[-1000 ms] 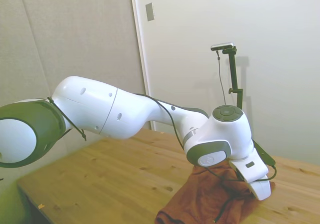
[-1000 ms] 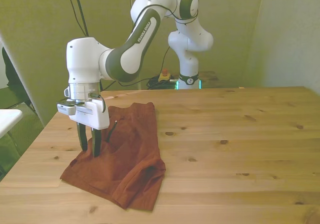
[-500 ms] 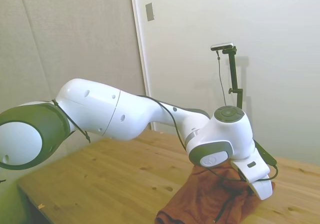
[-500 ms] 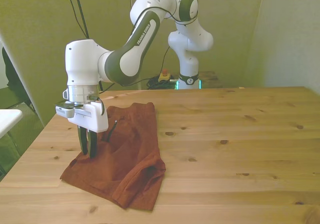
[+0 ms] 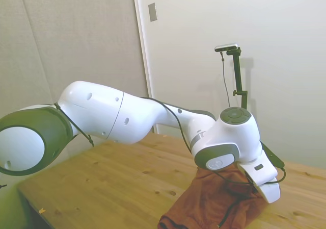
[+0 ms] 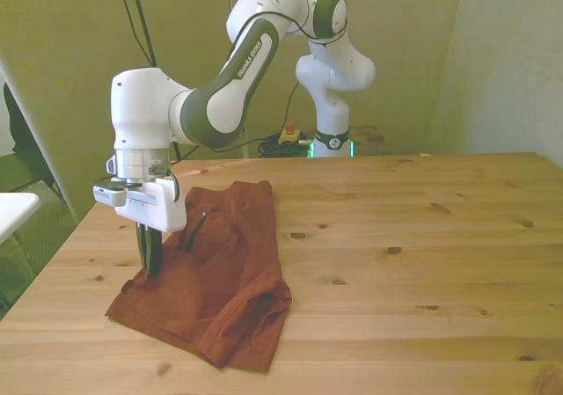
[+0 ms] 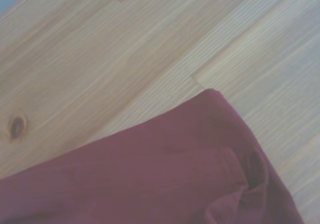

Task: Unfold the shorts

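Gripper (image 6: 150, 256) was clamped on the shorts (image 6: 220, 272)

We figured a thin pinch could slip, leaving them bunched on the table (image 6: 422, 254).

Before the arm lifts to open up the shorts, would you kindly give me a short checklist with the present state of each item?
1. Gripper shut on cloth: ok, its fingers are pressed together on the shorts.
2. Grasp near an edge: ok, it sits by the edge on the front view's left.
3. How many layers are pinched: cannot tell.
4. Shorts folded: ok, bunched in a doubled heap.
5. Room to spread: ok, bare table on the front view's right.
6. Drawstring free of the gripper: cannot tell.
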